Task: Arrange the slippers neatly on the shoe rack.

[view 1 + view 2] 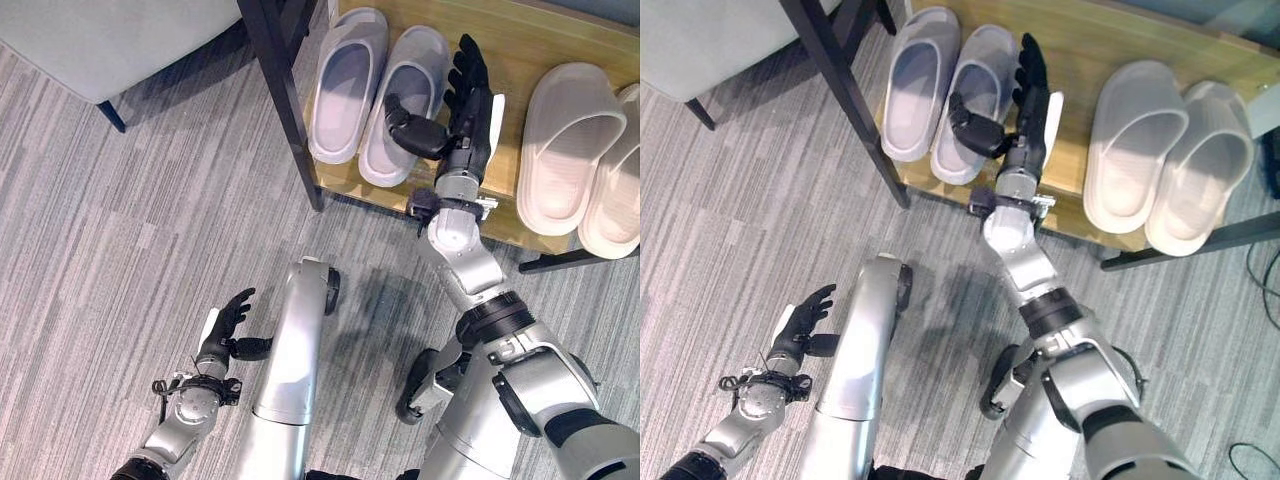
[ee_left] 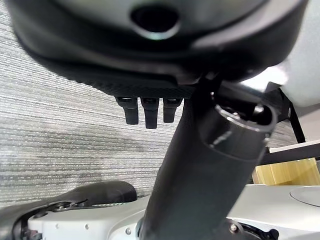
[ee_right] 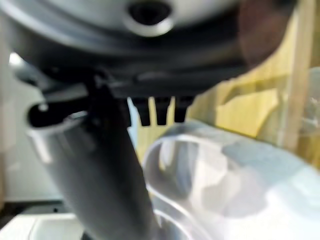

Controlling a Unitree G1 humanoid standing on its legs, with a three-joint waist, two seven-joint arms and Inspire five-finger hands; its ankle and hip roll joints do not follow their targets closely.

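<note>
Two pale lilac slippers stand side by side, toes to the back, at the left end of the wooden shoe rack shelf: one by the rack's post, the other to its right. A cream pair stands at the shelf's right end. My right hand reaches over the shelf with straight fingers along the right side of the second lilac slipper, its thumb lying over that slipper's heel part; the right wrist view has this slipper close under the hand. My left hand hangs open low over the carpet at the lower left.
The rack's dark post slants up at the shelf's left end. A grey upholstered seat on dark legs stands at the back left. Striped grey carpet covers the floor in front of the rack.
</note>
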